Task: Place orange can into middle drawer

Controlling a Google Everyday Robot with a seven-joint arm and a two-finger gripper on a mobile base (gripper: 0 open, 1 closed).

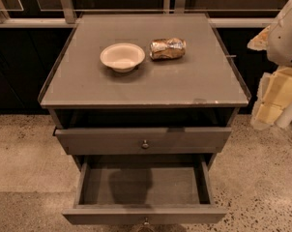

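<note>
Grasp not yet made: orange can [167,48] is laid on surface [184,83], end effector [276,98] is positioned far right, empty, opening cannot be told. Reach is needed; middle drawer [184,183] is found open.

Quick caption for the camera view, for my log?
Dented orange can lies beside bowl on tabletop; middle drawer stands open below; gripper off the cabinet's right side.
</note>
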